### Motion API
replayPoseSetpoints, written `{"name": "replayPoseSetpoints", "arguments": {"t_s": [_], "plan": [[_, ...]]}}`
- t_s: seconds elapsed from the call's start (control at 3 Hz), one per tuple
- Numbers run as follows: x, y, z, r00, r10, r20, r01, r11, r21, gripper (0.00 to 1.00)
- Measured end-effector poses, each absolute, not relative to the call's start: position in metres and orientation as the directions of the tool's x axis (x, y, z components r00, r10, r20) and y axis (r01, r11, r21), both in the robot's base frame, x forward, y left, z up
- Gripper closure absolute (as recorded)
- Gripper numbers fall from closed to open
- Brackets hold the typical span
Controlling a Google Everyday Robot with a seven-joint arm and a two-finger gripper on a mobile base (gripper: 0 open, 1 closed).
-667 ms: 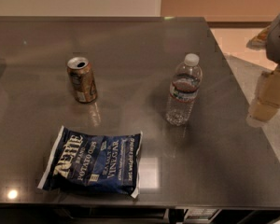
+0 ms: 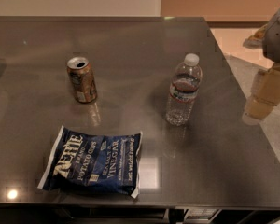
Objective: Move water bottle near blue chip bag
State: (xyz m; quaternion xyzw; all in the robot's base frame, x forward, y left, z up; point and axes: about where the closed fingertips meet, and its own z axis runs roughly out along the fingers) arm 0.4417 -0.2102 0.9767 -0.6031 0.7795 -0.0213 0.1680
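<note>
The water bottle [image 2: 183,90], clear and ribbed with a white cap, stands upright on the dark table, right of centre. The blue chip bag [image 2: 91,161] lies flat near the table's front edge, to the left and in front of the bottle, well apart from it. My gripper [image 2: 263,97] hangs at the right edge of the view, to the right of the bottle, over the table's right side and clear of the bottle. It holds nothing that I can see.
An orange-brown soda can [image 2: 82,80] stands upright left of the bottle and behind the bag. The table's right edge [image 2: 252,125] runs just under my gripper. Light floor lies beyond it.
</note>
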Motion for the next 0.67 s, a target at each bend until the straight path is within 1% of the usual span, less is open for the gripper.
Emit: {"name": "replayPoseSetpoints", "arguments": {"t_s": [0.67], "plan": [[0.453, -0.188, 0.97, -0.202, -0.9, -0.387, -0.932, 0.298, -0.206, 0.0]]}}
